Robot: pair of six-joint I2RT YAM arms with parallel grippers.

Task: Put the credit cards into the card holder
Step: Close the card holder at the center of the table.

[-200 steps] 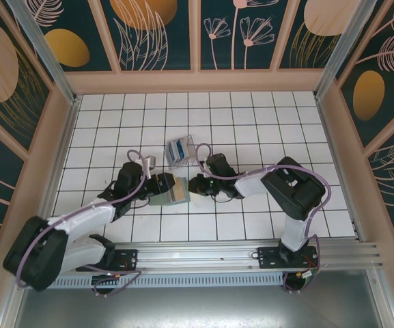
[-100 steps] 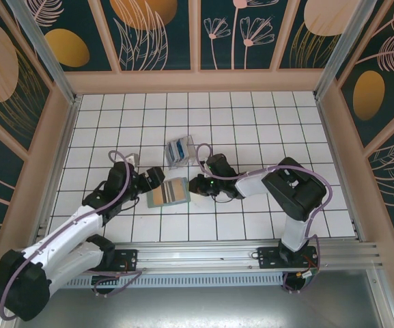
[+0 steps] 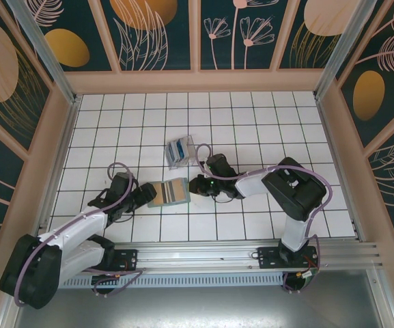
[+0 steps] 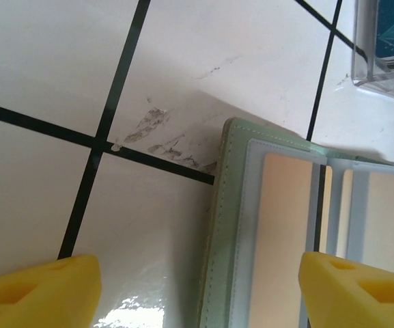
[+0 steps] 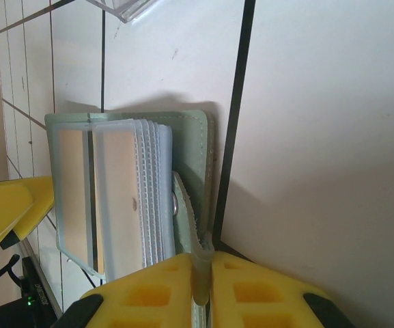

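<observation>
Wallet [image 3: 169, 192] lies open; I see my right gripper [image 5: 201, 287] pinching its flap, my left gripper [image 4: 197, 290] spread wide at its other edge.

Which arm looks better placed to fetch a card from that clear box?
Left. The left gripper is open and empty beside the card holder; the right gripper is busy, shut on the holder's flap.

The card holder [image 4: 222, 225] looks like matt, stitched green leather, its sleeves [image 4: 251, 205] smooth translucent plastic. Beside it the white table [image 4: 39, 61] is glossy and scuffed; beyond it stands a clear plastic box [image 4: 381, 75].
</observation>
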